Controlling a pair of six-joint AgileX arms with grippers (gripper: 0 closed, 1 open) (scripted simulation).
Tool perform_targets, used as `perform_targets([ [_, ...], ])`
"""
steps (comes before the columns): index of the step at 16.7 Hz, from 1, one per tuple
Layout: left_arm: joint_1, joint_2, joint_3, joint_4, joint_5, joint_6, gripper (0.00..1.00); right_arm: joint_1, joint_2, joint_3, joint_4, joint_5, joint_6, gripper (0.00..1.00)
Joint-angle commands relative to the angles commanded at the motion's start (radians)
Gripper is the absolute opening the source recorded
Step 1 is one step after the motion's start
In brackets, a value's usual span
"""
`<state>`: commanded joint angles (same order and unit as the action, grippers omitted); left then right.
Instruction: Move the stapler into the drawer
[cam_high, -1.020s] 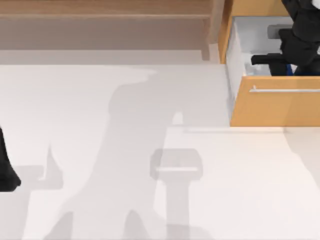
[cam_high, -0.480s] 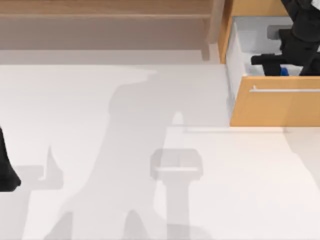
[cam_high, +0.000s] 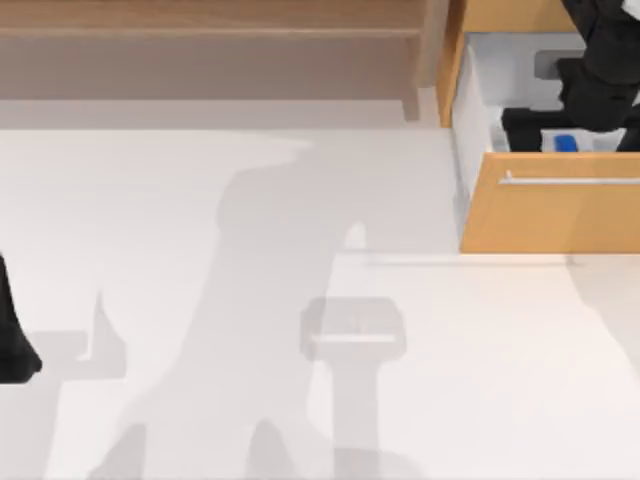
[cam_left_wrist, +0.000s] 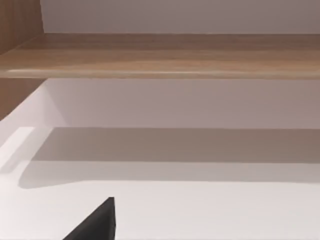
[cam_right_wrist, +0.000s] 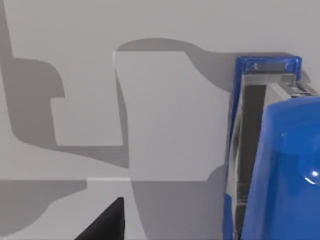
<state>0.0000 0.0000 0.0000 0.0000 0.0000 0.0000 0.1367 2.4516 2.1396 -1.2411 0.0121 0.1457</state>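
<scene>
— Lying on the white floor inside the drawer, is that where the small bright blue blocky stapler (cam_high: 566, 143) is sitting?

— Yes, it is resting within the white inner walls of the light orange wooden-fronted drawer (cam_high: 550, 215), just behind the front panel. The right wrist view is showing the stapler (cam_right_wrist: 270, 165) close up, with its blue body and a metal strip along its side, lying on the pale floor of the drawer (cam_right_wrist: 165, 125).

— How is the drawer standing?

— It is standing pulled out at the top view's far right, with its thin horizontal silver bar handle (cam_high: 570, 181) facing the table.

— And what is the tool doing?

— The black right gripper (cam_high: 580, 118) is hanging over the open drawer, directly above the stapler. Black parts are showing on both sides of the blue block, but I cannot tell how wide the gripper is set, or whether it is touching the stapler.

— What is lying around the drawer?

— The long brown wooden shelf unit (cam_high: 210, 30) is running along the far edge, just beside the drawer. The white table (cam_high: 200, 200) is carrying only grey shadows of the arms.

— And the other arm?

— The black left gripper (cam_high: 12, 340) is sitting parked at the top view's left edge, well apart from the drawer, and I cannot tell its state either
</scene>
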Motion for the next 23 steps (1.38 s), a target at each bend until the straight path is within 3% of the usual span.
perform_targets([
  [7,0.000,0.000,0.000,0.000,0.000,0.000,1.00,-0.002,-0.053,-0.037,0.026,0.002,-0.002,1.00],
  [11,0.000,0.000,0.000,0.000,0.000,0.000,1.00,0.008,-0.228,-0.152,0.177,0.008,-0.019,1.00],
  [18,0.000,0.000,0.000,0.000,0.000,0.000,1.00,0.169,-0.466,-0.500,0.727,0.002,-0.135,1.00],
  [23,0.000,0.000,0.000,0.000,0.000,0.000,1.00,0.343,-0.523,-0.865,1.258,0.000,-0.343,1.00],
])
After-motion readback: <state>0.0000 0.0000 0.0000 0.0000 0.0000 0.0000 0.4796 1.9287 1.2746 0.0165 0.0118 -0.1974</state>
